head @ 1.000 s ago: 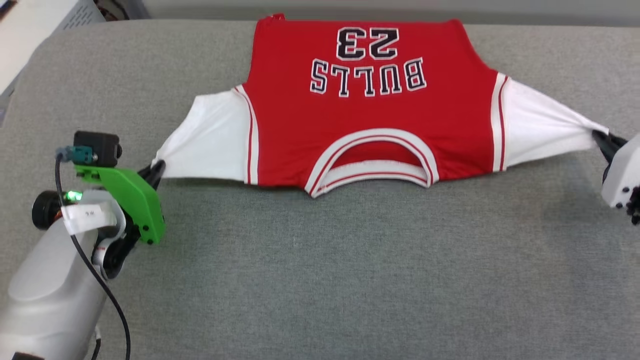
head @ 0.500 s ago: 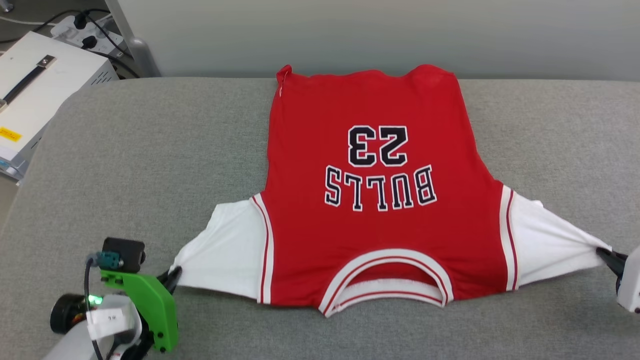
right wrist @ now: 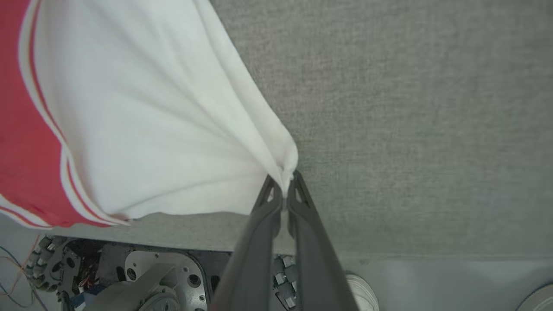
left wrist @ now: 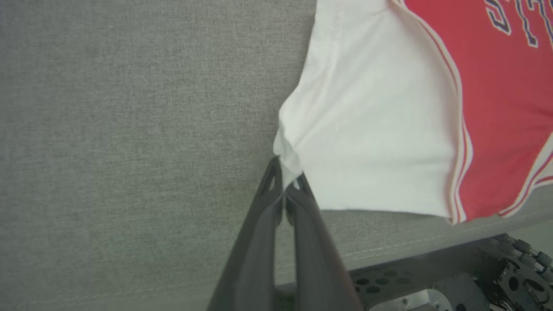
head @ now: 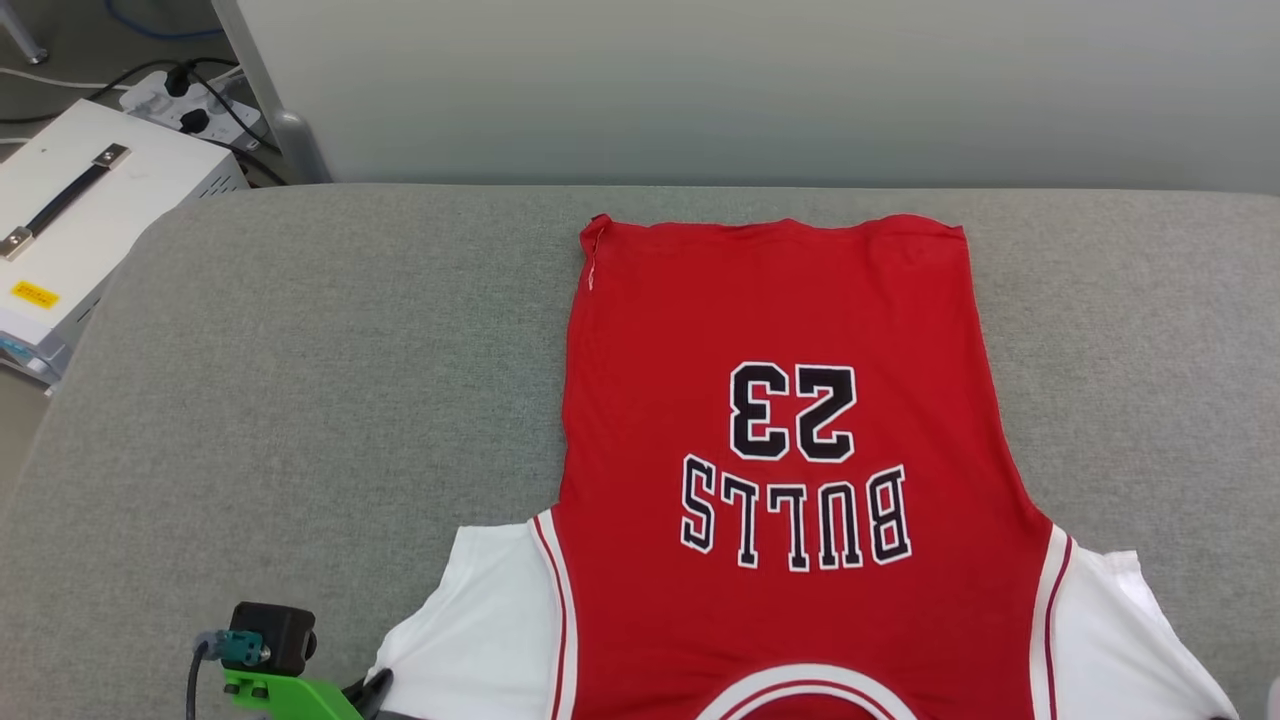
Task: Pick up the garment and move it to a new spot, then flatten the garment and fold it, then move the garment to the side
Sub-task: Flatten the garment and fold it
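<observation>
- One shirt (head: 790, 450) lies flat on the grey cloth worktop (head: 300, 380), print side up. In the head view it sits right of the middle and runs off the picture at 6 o'clock. Its straight hem points to 12 o'clock and its collar end to 6 o'clock.
- The body of the shirt is red. It has two white sleeves, one at 7 o'clock (head: 480, 620) and one at 5 o'clock (head: 1120, 630), each joined to the red by a red-and-white stripe.
- The print is one word, "BULLS", and one number, "23". Both are dark with white outlines and read upside down in the head view.
- The left pincer (left wrist: 285, 181) has its two dark fingers pressed together on the tip of one sleeve. In the left wrist view the white cloth fans out from the tips toward 1 o'clock.
- The right pincer (right wrist: 283, 185) likewise pinches the tip of the other sleeve between its two fingers. In the right wrist view the cloth fans out toward 10 o'clock, with creases running into the grip.
- At 7 o'clock in the head view sits one green bracket (head: 290, 695) with one small dark camera (head: 270, 640) on top.
- Off the worktop at 10 o'clock stands one white box (head: 90, 210) with one dark handle. One power strip (head: 185, 100) lies just beyond it.
- A pale wall (head: 750, 90) runs along 12 o'clock.
</observation>
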Robot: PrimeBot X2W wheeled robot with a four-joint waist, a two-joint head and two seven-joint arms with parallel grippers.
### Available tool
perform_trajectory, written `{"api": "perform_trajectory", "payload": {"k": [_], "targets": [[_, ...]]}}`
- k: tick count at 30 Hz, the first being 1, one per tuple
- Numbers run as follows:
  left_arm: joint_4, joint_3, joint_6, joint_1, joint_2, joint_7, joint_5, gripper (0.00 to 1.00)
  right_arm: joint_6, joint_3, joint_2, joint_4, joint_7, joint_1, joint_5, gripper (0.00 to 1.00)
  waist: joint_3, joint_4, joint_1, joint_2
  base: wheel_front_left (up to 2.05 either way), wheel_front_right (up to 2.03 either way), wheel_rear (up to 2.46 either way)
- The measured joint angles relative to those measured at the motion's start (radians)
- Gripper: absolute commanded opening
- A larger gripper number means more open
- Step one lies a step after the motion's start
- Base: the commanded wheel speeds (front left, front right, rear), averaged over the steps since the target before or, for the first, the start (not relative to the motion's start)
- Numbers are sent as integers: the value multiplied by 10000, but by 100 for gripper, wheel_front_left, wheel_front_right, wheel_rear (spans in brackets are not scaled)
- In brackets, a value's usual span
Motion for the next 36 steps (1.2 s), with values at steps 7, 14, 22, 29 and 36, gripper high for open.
{"api": "perform_trajectory", "payload": {"k": [7,14,22,29,36], "targets": [[-683,-56,173,112,-192,-247,17,0,0,-1108,654,-677,347,204,-715,100,297,72,0,0,0,0,0],[-1904,-138,326,-58,-167,-63,211,0,-12,-2069,1154,-2000,1266,-614,-978,100,772,306,0,0,0,0,0],[-3764,-209,637,-391,56,431,631,0,-12,-2351,1542,-3394,2867,-3193,-1618,100,1736,662,1,0,0,0,0],[-4815,-366,779,-823,265,665,1193,0,-12,-2520,1304,-3068,4326,-6063,-2809,100,2981,1152,1,0,0,0,0],[-5369,-788,673,-1533,31,723,1866,0,-12,-2794,949,-1839,5131,-8522,-4130,100,4257,1932,3,0,0,0,0]]}}
